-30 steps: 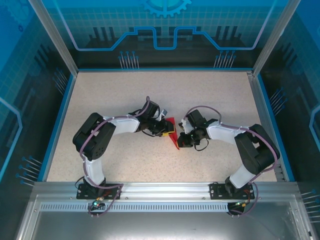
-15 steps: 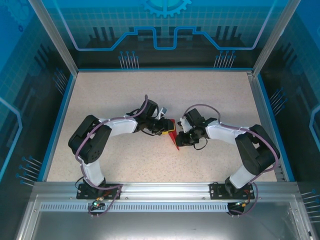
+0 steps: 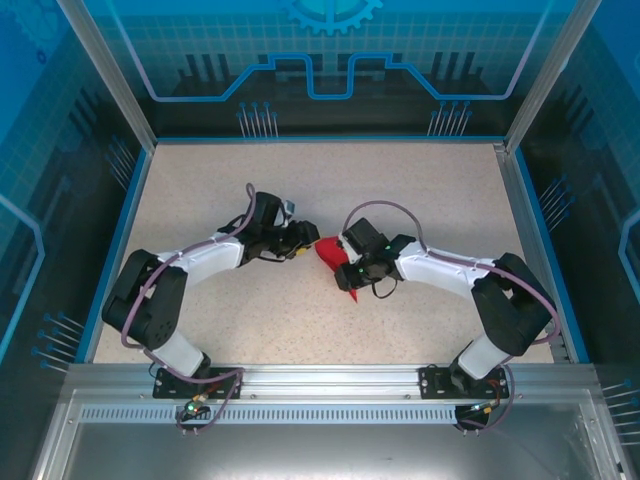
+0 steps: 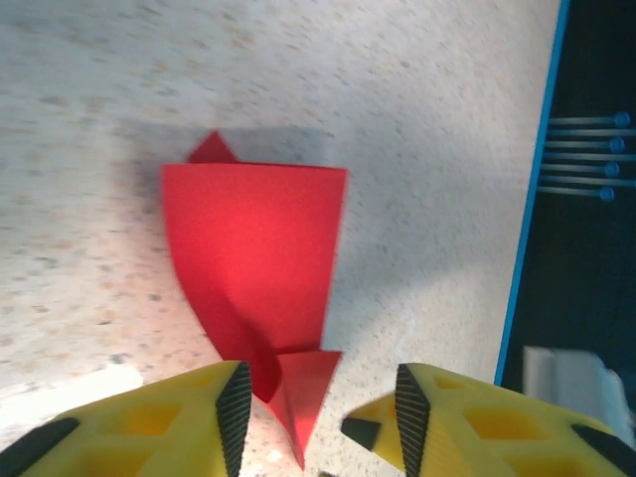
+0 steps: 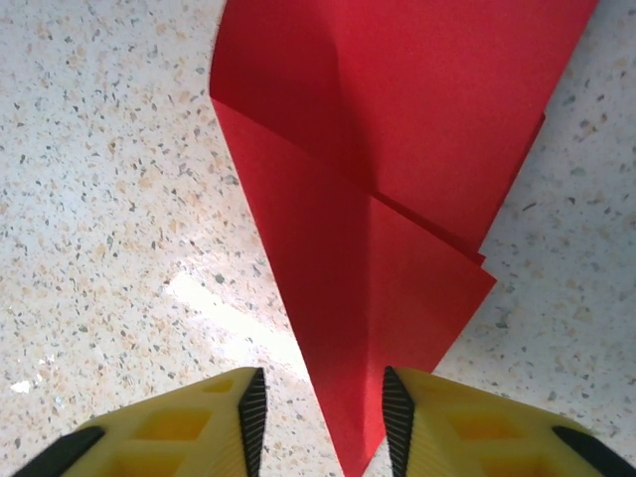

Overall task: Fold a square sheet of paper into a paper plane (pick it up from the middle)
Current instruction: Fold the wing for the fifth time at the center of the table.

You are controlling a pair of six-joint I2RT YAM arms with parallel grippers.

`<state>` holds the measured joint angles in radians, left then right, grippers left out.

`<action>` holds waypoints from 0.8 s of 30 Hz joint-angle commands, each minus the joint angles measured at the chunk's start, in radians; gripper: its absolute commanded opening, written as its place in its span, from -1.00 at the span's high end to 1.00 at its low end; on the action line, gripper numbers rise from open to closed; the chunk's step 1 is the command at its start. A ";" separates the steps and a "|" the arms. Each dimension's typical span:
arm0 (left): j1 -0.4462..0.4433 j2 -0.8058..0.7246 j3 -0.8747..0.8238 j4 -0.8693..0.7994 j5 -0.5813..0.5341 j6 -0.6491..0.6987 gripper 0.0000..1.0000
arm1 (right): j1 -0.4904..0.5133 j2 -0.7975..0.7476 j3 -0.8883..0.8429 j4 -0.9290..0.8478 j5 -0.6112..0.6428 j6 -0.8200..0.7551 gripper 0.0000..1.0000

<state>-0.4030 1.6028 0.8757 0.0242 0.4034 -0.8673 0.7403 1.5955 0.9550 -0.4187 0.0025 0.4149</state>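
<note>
Bright red folded paper dart (image 3: 331, 256) on speckled table (image 3: 430, 195) — left gripper (image 4: 318, 399) at 9 o'clock, right gripper (image 5: 320, 407) at 4 o'clock — both pincers parted, gripping nothing.

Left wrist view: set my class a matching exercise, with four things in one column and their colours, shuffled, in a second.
Things
1. folded paper
2. table top
3. left gripper's fingers
4. table's edge strip

Colours
A. blue
B. yellow with black pads
C. red
D. speckled beige

Pairs: 1-C, 2-D, 3-B, 4-A
</note>
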 commanded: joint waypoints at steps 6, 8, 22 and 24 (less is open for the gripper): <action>0.073 -0.055 -0.093 -0.030 -0.061 -0.085 -0.05 | 0.104 0.082 0.085 -0.073 0.196 0.009 0.11; 0.084 -0.060 -0.105 -0.030 -0.067 -0.093 -0.10 | 0.125 0.114 0.105 -0.081 0.220 0.020 0.15; 0.089 -0.050 -0.104 -0.042 -0.052 -0.083 -0.17 | 0.121 0.145 0.073 -0.076 0.258 0.109 0.61; 0.089 -0.049 -0.103 -0.040 -0.048 -0.083 -0.17 | 0.111 0.140 0.058 -0.065 0.250 0.112 0.61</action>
<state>-0.3195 1.5715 0.7803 0.0021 0.3515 -0.9443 0.8623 1.7470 1.0397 -0.4782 0.2466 0.4976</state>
